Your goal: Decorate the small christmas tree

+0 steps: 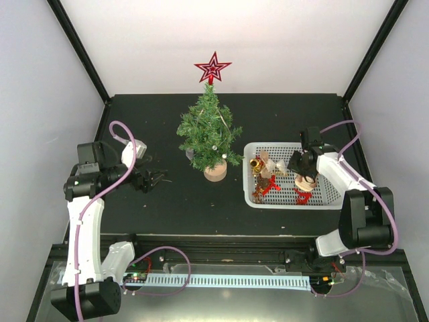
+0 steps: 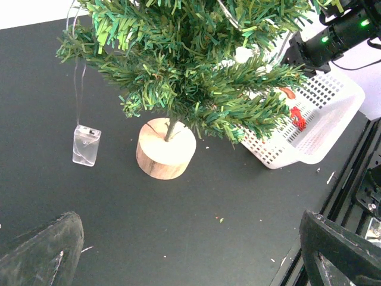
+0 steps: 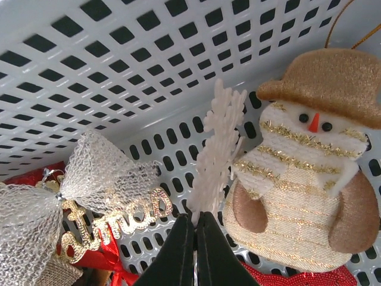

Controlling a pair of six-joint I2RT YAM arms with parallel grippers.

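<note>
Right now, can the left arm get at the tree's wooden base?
Probably yes: the left gripper is open and faces the wooden base with only table between; low branches overhang it.

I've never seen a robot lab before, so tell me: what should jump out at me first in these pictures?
A small christmas tree with a red star on top stands mid-table on a wooden base. To its right, a white basket holds ornaments, among them a tan-hatted snowman. There the right arm's jaws are pinched on a white snowflake.

Gold glitter script ornament (image 3: 119,223) reads "…stmas", right way up
</note>
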